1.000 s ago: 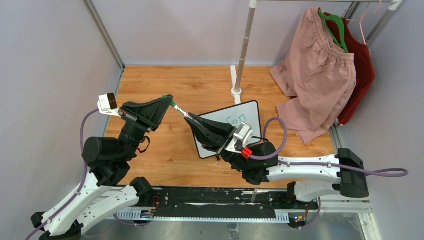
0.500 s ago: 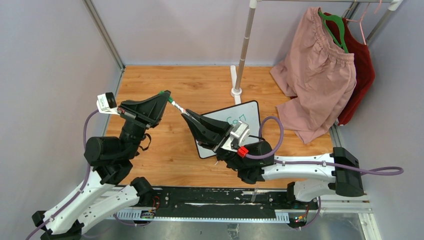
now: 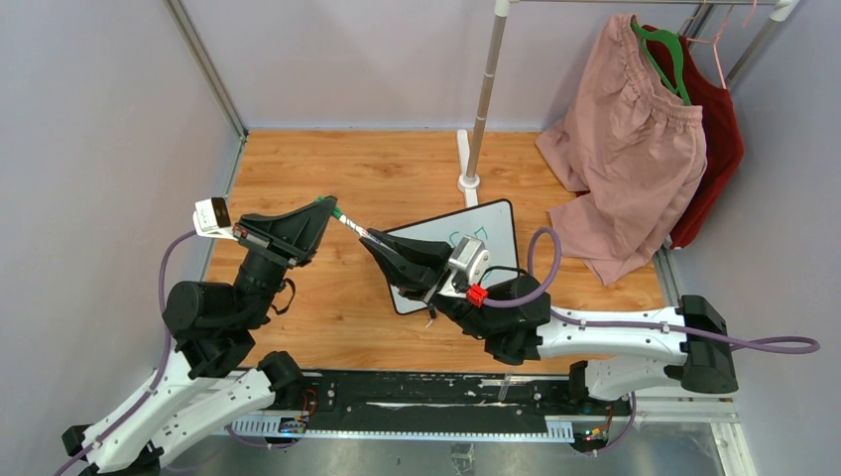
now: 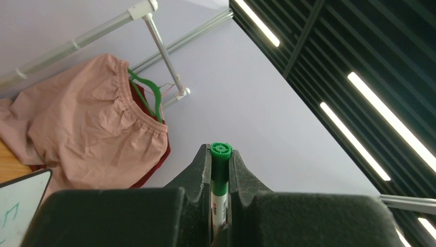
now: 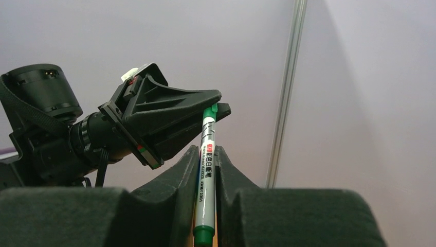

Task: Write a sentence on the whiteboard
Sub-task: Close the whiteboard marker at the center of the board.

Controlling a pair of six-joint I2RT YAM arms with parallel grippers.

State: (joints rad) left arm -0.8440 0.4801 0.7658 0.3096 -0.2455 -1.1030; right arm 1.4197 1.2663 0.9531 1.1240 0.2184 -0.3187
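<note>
While the left jaws pinch one green end of the marker (image 3: 350, 223) and the right jaws clamp its barrel, it spans the gap between them. Beneath the right jaws the whiteboard (image 3: 501, 226) rests on the wooden bench (image 3: 337, 164), green strokes of the sentence (image 3: 466, 236) partly showing.

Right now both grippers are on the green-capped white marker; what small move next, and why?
Probably open the right gripper and draw it back along the green-capped white marker, with the left gripper holding the marker: the left pinches the cap end, and the black-framed whiteboard shows few green strokes.
</note>
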